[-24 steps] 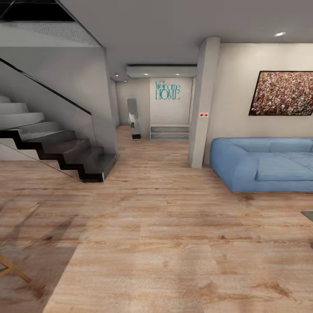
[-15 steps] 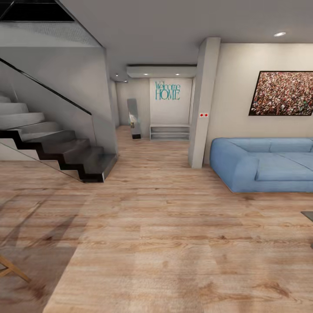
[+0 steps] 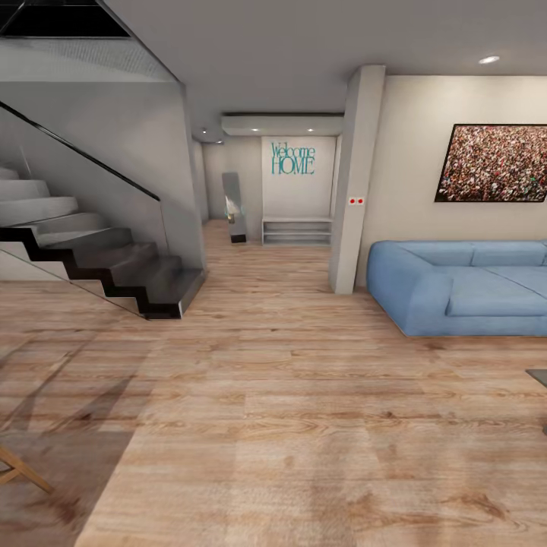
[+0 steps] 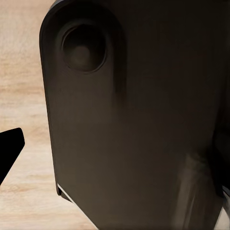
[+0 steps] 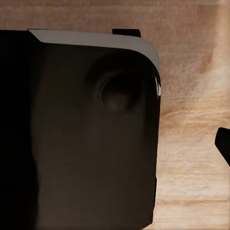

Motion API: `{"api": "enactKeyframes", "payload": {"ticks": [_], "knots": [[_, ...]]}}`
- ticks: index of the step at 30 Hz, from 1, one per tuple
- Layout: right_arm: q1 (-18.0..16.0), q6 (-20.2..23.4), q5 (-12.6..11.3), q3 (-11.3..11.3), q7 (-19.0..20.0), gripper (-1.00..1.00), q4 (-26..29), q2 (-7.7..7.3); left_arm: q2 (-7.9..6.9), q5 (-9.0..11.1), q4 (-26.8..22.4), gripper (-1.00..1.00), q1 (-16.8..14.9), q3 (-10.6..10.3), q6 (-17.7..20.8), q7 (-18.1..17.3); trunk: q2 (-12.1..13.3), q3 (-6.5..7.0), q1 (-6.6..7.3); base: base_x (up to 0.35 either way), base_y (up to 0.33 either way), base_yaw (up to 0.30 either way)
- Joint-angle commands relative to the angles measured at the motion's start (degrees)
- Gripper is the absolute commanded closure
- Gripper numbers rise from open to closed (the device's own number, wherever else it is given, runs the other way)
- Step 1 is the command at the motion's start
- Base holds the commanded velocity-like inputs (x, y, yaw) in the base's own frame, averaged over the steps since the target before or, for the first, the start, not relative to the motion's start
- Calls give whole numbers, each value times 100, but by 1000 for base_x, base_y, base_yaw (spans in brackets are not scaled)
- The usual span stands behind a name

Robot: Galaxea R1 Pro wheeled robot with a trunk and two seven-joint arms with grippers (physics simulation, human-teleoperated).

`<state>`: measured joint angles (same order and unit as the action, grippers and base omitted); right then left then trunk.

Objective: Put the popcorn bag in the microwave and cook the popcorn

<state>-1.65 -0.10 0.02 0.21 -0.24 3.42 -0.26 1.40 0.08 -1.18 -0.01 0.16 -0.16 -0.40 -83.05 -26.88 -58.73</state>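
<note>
Dark matte brown-black robot body panel with rounded corners, round recessed socket near its upper edge, thin pale trim at one corner, similar dark rounded panel, pale grey top edge strip, round recess

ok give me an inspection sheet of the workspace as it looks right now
surface: wooden plank floor, bare ahead.
job's things: nothing seen; this is a living room with a hallway beyond.
clutter: wooden leg at the lower left edge, dark corner at the right edge.
grippers: jaws not made out; dark housings sit close to both wrist cameras.
cables: nothing seen.
surroundings: dark staircase, blue sofa, framed picture, "Welcome HOME" sign.
</note>
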Motion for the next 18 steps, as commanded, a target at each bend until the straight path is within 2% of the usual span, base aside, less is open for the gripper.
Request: {"api": "enactKeyframes", "payload": {"ticks": [1,6,10,18], "knots": [[-6,-9,2,4,-2,-100,1,-3,0,1,-5,-100,-1,2,-2,-4,-3,-5,0,0,0,0],[-52,-29,-10,-8,-2,-100,18,-36,6,5,-13,-100,-5,2,-2,-4,-3,-5,0,0,0,-16],[-63,-65,-47,-50,-7,-100,79,-98,-1,3,-39,-100,-86,2,-15,-4,-3,-5,0,0,0,-249],[-63,-157,-57,-72,-100,-100,565,-184,-5,-13,-461,-100,-313,-3,-25,44,-3,-5,0,0,0,-297]]}}
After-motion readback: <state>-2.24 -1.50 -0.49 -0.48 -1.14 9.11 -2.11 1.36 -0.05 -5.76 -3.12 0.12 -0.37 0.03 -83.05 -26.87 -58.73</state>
